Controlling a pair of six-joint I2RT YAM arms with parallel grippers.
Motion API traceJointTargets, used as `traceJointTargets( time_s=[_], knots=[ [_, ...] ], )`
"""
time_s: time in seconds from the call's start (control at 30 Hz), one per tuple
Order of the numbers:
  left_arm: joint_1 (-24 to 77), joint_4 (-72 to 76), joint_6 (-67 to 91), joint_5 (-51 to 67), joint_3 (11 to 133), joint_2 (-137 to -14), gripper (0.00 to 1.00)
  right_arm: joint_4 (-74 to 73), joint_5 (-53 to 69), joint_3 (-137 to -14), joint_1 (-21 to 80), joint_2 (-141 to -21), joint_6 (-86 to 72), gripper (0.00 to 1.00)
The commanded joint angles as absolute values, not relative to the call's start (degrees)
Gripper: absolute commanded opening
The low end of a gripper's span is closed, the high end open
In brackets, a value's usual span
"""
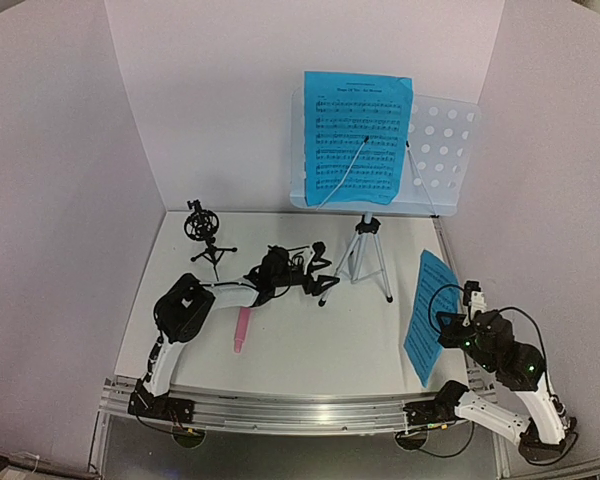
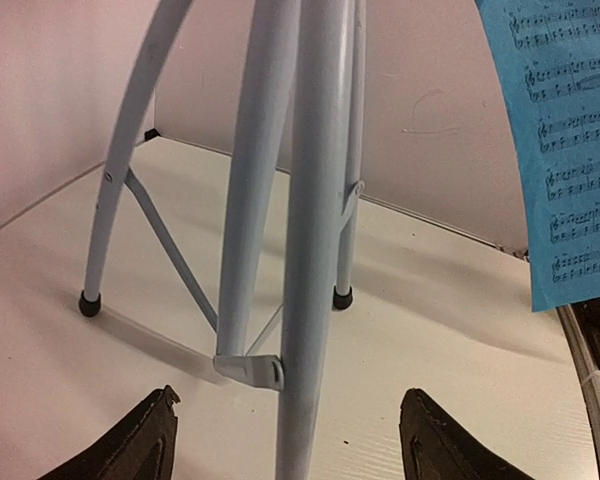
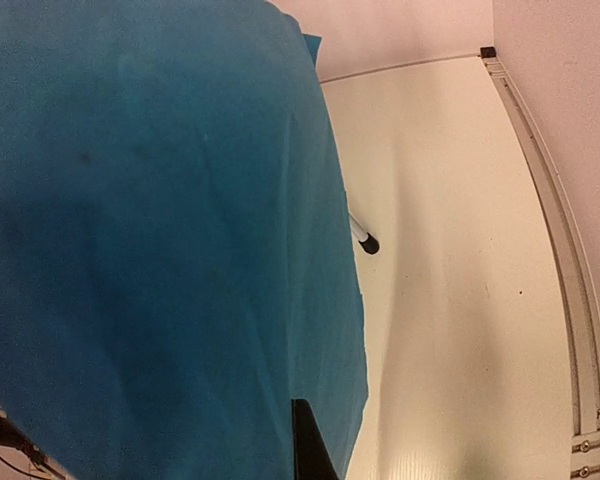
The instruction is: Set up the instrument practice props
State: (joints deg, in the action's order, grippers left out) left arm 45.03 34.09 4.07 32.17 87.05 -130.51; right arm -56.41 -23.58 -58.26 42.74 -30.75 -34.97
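The pale blue perforated music stand rises on its silver tripod at the back right. One bright blue music sheet rests on it. My right gripper is shut on the edge of a second blue sheet and holds it upright off the table. In the right wrist view that sheet fills most of the frame, with one black finger showing. My left gripper is open, its fingers either side of the nearest tripod leg without touching it. The pink microphone lies on the table. The black tripod mic holder stands at the back left.
White walls close in the table at the back and on both sides. A metal rail runs along the near edge. The tripod's other feet rest on the tabletop. The left arm stretches across the middle, just behind the microphone.
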Motion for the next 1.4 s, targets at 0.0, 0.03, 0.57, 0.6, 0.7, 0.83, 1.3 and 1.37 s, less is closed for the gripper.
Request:
traceJointTargets(
  time_s=[0.0,0.03,0.57,0.6,0.7,0.83,1.3,1.37],
  knots=[
    [46.97,37.50,5.50,29.87,92.63,-134.48,0.74,-57.64,-23.81,-62.83,42.98,-33.72,-33.17,0.00],
    [47.01,37.46,5.85,28.79,93.67,-135.39,0.72,-57.76,-23.73,-63.57,42.98,-34.13,-32.84,0.00],
    [47.14,36.03,3.96,24.99,93.42,-136.69,0.01,-58.27,-26.38,-64.63,42.98,-32.17,-29.96,0.00],
    [47.12,36.00,3.58,24.77,93.21,-136.58,0.00,-58.27,-26.42,-64.50,42.98,-32.25,-29.80,0.00],
    [47.11,36.13,2.43,24.02,92.09,-135.75,0.00,-58.15,-26.60,-64.03,42.98,-32.63,-29.62,0.00],
    [47.04,35.98,0.75,19.73,89.92,-133.76,0.00,-57.90,-26.53,-63.61,42.98,-33.19,-29.53,0.00],
    [45.02,35.24,-1.66,13.93,77.31,-122.65,0.00,-54.70,-25.26,-63.62,42.98,-35.30,-25.43,0.00],
    [44.53,34.70,-1.19,13.81,75.96,-121.09,0.00,-54.53,-24.77,-64.30,42.99,-36.39,-24.79,0.00]
  ],
)
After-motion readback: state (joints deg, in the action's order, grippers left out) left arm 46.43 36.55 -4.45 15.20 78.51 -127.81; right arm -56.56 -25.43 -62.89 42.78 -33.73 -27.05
